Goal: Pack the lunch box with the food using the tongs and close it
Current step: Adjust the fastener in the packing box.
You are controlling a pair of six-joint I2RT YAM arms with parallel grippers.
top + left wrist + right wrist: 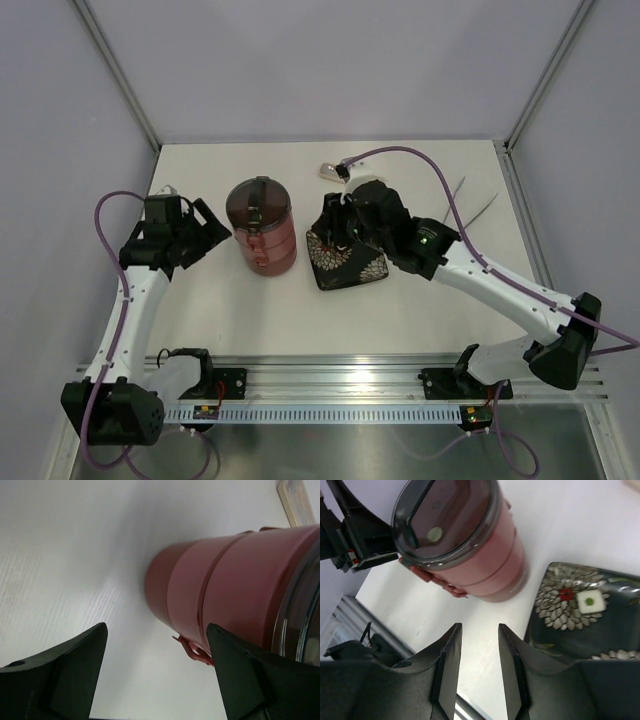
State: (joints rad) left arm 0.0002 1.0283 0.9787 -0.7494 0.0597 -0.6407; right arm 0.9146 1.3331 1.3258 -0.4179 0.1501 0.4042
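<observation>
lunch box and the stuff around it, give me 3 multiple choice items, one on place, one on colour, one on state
1. In the top view, where does the lunch box stand?
A. left of the plate
B. on the plate
C. right of the plate

2. What colour are its walls?
A. blue
B. dusty red
C. green

3. How is the lunch box now?
A. tipped on its side
B. taken apart, bowls side by side
C. stacked upright with the top lid on

Answers:
1 A, it stands on the table, just off the plate's left edge.
2 B, both wrist views show dusty-red tiers.
3 C, the tiers sit one on another under the grey lid.
</observation>
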